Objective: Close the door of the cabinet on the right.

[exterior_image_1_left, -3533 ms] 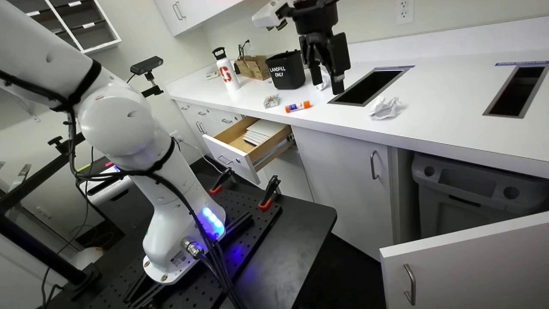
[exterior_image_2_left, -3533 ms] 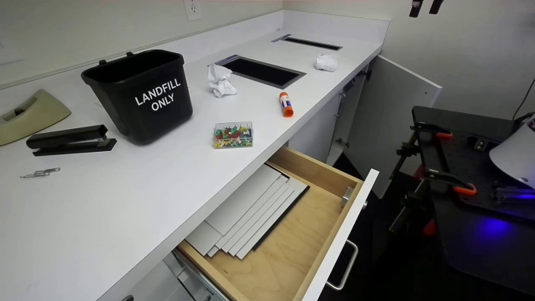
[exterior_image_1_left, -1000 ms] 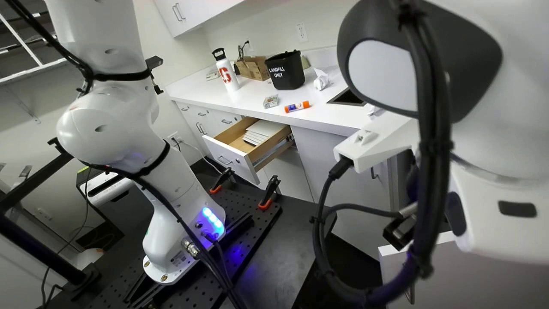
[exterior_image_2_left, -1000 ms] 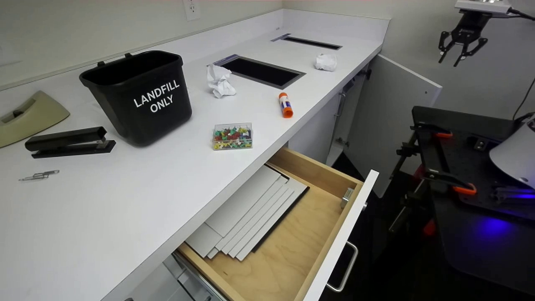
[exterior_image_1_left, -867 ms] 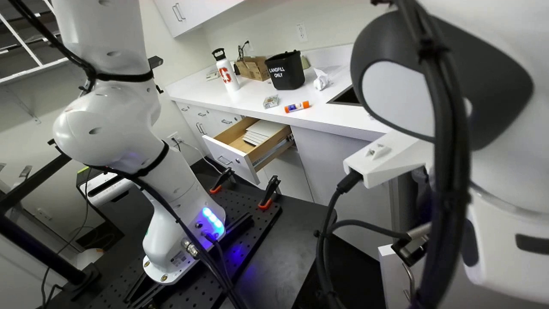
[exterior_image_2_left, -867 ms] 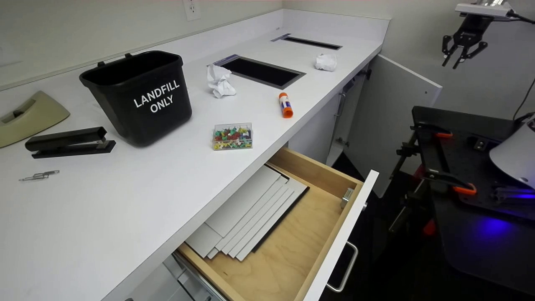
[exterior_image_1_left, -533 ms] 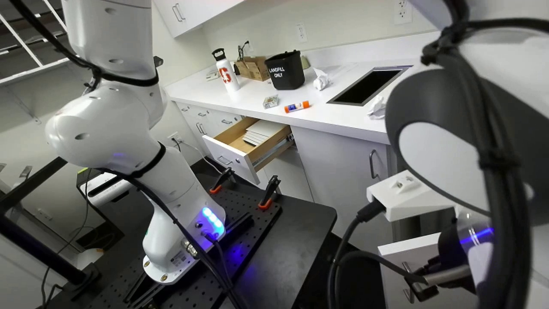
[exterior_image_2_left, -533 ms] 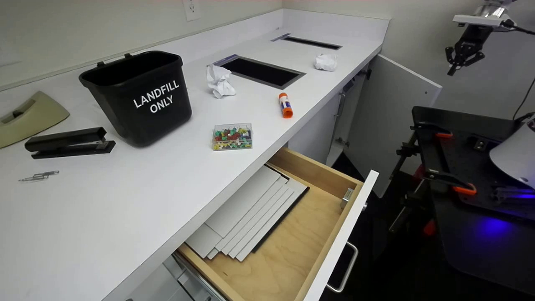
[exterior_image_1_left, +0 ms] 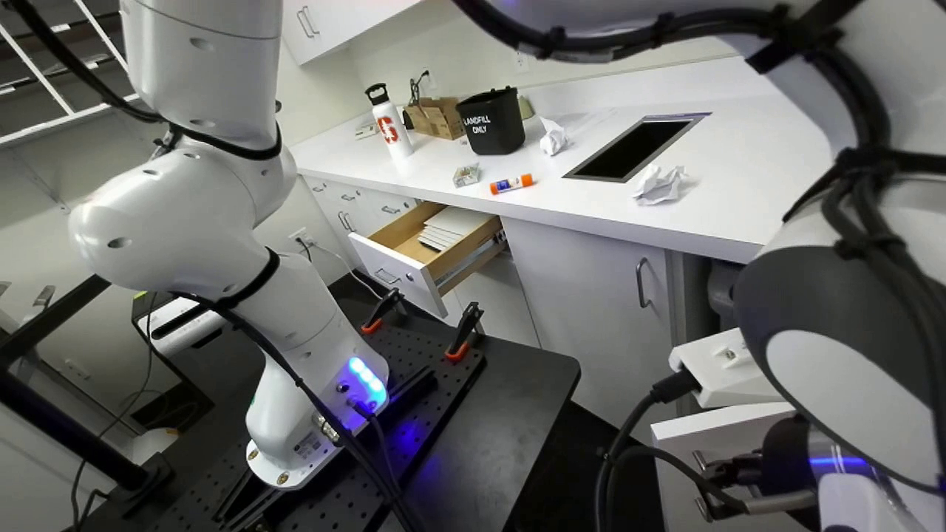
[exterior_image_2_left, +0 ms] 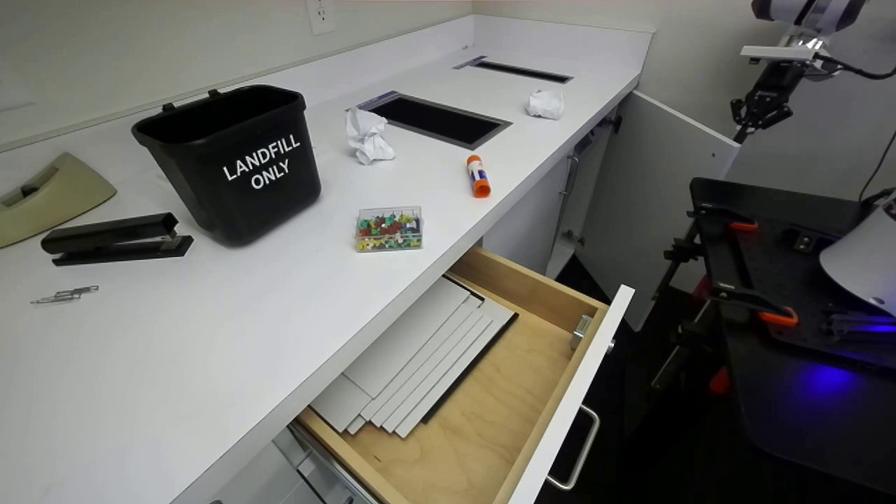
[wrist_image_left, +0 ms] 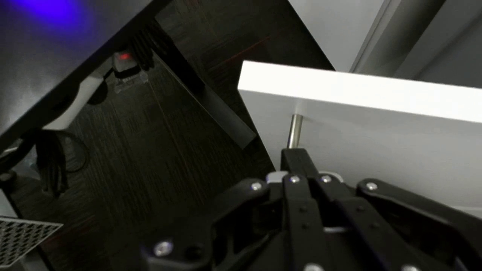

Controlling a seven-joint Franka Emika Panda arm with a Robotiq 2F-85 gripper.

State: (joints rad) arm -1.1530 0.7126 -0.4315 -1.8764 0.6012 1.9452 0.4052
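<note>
In an exterior view we start with the drawer [exterior_image_1_left: 425,255], pulled out, well left of the door [exterior_image_1_left: 674,480]. Next, behind the door, is the open cabinet [exterior_image_1_left: 686,318]; the door hangs wide open from it. In the wrist view the gripper [wrist_image_left: 298,153] has its fingers pressed together, in front of the door's upright handle [wrist_image_left: 296,130]; we can't tell if they touch it. From those tips most of the door stretches right, so we think we should push here toward the cabinet.

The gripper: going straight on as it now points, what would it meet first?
Probably the metal handle of the open door, right ahead of the closed gripper; whether they touch is unclear.
</note>
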